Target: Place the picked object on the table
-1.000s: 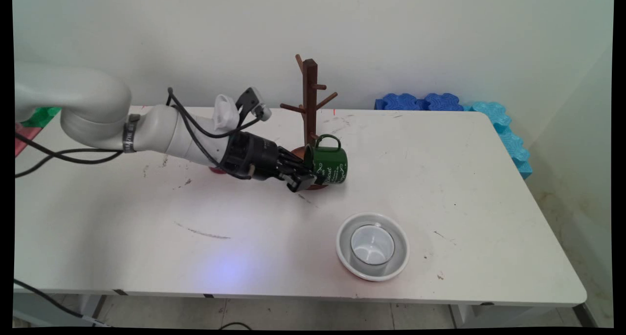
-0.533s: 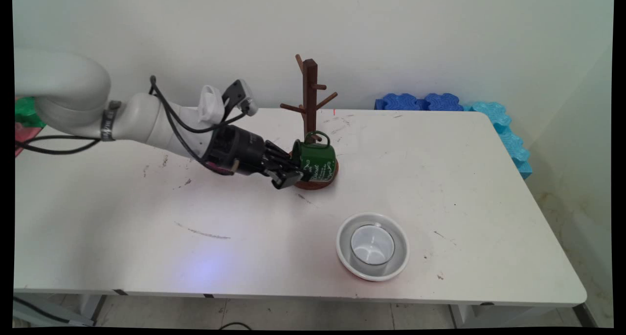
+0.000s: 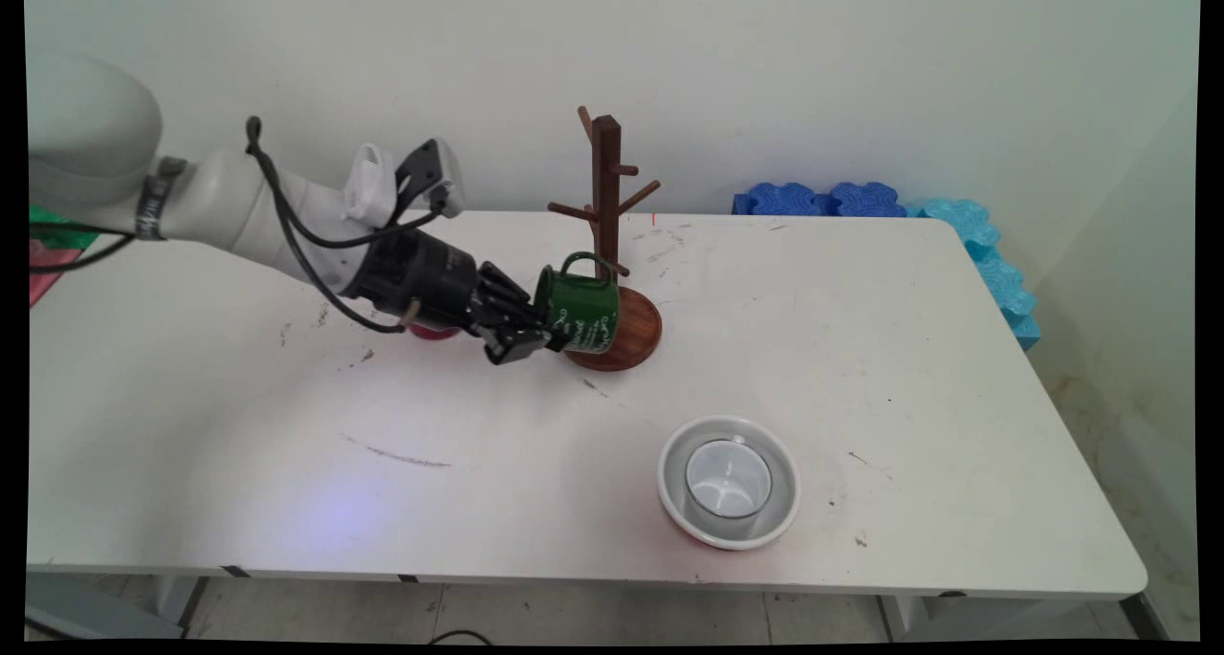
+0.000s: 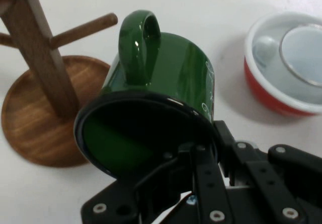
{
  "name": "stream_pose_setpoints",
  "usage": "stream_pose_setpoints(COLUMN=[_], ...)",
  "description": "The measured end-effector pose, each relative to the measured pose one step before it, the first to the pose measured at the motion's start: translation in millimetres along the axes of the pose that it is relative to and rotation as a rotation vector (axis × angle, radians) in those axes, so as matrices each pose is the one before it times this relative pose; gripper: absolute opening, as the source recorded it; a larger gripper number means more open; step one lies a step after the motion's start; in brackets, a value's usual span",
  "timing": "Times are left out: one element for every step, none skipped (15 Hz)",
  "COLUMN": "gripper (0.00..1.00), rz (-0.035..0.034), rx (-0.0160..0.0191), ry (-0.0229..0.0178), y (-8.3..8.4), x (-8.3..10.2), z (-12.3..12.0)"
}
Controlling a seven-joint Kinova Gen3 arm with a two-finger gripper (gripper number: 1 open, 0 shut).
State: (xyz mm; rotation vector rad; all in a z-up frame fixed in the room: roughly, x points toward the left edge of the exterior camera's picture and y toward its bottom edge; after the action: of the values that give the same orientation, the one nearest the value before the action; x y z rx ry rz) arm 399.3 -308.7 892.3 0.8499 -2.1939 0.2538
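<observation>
The jaws are clamped on the rim of a green mug (image 3: 580, 311), one finger inside its mouth and one outside, as the hand view shows. The gripper (image 3: 524, 335) reaches in low from the left and holds the mug tipped on its side, mouth toward the arm and handle up, lifted off the surface (image 3: 908, 349).

Largest to smallest: the white surface carries everything and bears scuffs and dark marks. Blue foam blocks (image 3: 822, 199) lie along its far right edge against the wall. A wooden mug tree (image 3: 604, 217) stands upright at mid-surface on a round wooden base (image 3: 636, 335); the mug hangs just left of its post, over the base's left rim, with the handle near a lower peg. Whether handle and peg touch cannot be told. Near the front, well apart from the tree, sits a bowl (image 3: 729, 483), white inside and red outside, with a white cup (image 3: 728, 478) standing in it.
</observation>
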Motion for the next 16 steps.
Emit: stream_pose_setpoints(gripper=[0.0, 0.0, 0.0, 0.0, 0.0, 0.0, 0.0, 0.0, 0.0, 0.0, 0.0, 0.0, 0.0, 0.0, 0.0, 0.0], rz=[0.01489, 0.01248, 0.01599, 0.01733, 0.01648, 0.01965, 0.01808, 0.02478, 0.01903, 0.01879, 0.01214, 0.01796, 0.01212, 0.02021, 0.01876, 0.01221], rx=[-0.0011, -0.00132, -0.00165, -0.00294, -0.002, -0.00215, -0.00165, -0.00109, -0.00076, 0.00044, 0.00041, 0.0008, 0.00063, 0.00078, 0.00172, 0.00095], ry=[-0.01493, -0.01207, -0.01507, -0.01534, -0.01377, -0.01634, -0.0146, -0.02188, -0.0173, -0.0173, -0.01197, -0.0181, -0.01236, -0.02118, -0.01946, -0.01278], y=[-1.4, -1.0, -1.14, -1.02, -0.82, -0.95, -0.97, -1.32, -0.77, -0.69, -0.39, -0.51, -0.11, 0.08, 0.11, 0.09], x=[-0.26, -0.27, -0.49, -0.52, -0.4, -0.58, -0.44, -0.85, -0.78, -0.69, -0.48, -0.64, -0.47, -0.95, -0.68, -0.47], z=[-5.03, -3.99, -4.75, -4.44, -3.59, -3.98, -3.23, -3.97, -2.68, -2.46, -1.53, -2.1, -1.29, -1.92, -1.63, -0.98])
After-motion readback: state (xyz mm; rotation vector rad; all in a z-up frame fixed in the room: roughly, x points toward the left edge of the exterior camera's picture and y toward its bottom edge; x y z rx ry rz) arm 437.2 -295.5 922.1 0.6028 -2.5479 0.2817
